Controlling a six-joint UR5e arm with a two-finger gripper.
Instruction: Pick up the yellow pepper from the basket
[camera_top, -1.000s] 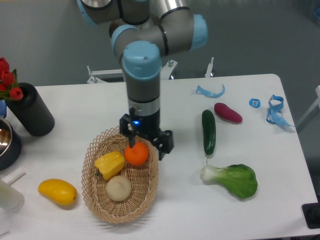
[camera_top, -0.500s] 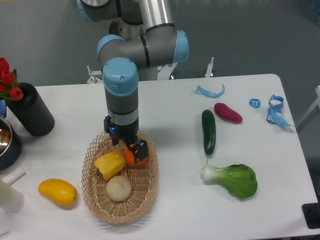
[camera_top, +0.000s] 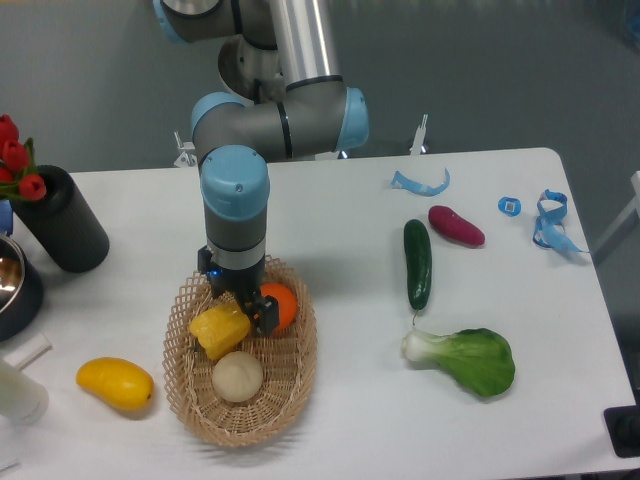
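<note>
I see the pincer (camera_top: 237, 305) low over the blocky bright yellow pepper (camera_top: 220, 330), fingers either side of its top; can't tell if it's pinching. Pepper sits at 9 o'clock in the oval tan wicker basket (camera_top: 290, 395). Round orange fruit (camera_top: 281, 305) at 3 o'clock of the pincer, pale round ball (camera_top: 238, 377) at 6. White bench (camera_top: 350, 420) underneath.

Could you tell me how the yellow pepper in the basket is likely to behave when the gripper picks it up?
The yellow pepper looks glossy and lobed, so the fingers may slip unless they close across flat sides. It looks stiff rather than floppy. It sits against the orange and the pale ball in the basket, so lifting it may nudge them.
</note>
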